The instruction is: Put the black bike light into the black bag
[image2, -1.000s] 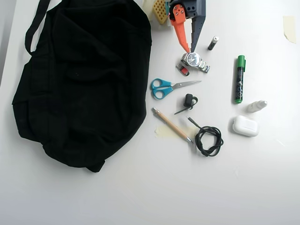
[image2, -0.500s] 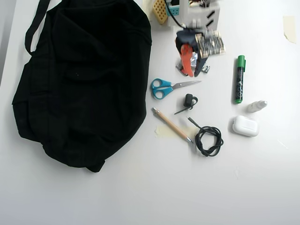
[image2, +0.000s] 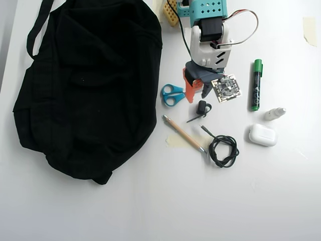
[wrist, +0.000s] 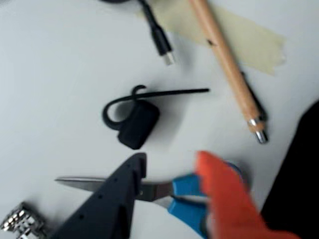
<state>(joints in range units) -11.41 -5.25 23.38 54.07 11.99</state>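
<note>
Bike light (wrist: 137,123), in the wrist view, lies free just beyond our gripper (wrist: 169,162), whose jaws stand apart around nothing; light, rigid, floppy-strapped, we'd pinch its body; overhead it (image2: 201,107) sits right of the black bag (image2: 85,85).

From my remote station I log, in the overhead view, on the white table (image2: 150,211): blue-handled scissors (image2: 172,95), blades hidden; a wooden pen (image2: 183,133) lying diagonally over a strip of beige tape (image2: 174,141); a coiled black cable (image2: 223,149) just right of the pen's tip; a green marker (image2: 256,84); a small white bottle (image2: 275,113); a white earbud case (image2: 263,135). The wrist view adds a metal watch band (wrist: 20,222) at lower left.
</note>
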